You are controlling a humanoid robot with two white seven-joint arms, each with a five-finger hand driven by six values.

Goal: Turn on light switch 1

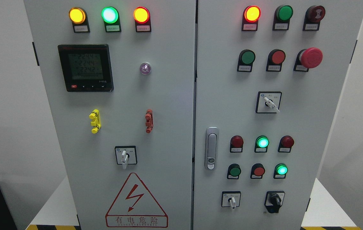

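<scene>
facing a grey two-door control cabinet (168,95). no robot hand in view, so finger state cannot be told. which control is light switch 1 cannot be told; labels too small. left door: white rotary switch (124,157) pointing down, below meter display (85,67). right door: lit green lamps (262,142), latch handle (211,148).

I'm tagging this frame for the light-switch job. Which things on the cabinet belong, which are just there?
Job: white-handled left-door rotary switch, upper right-door rotary switch, lower right-door rotary switch; labels too small to tell which is 1.
Just there: black digital meter, red mushroom button, silver door latch, red warning triangle.
</scene>
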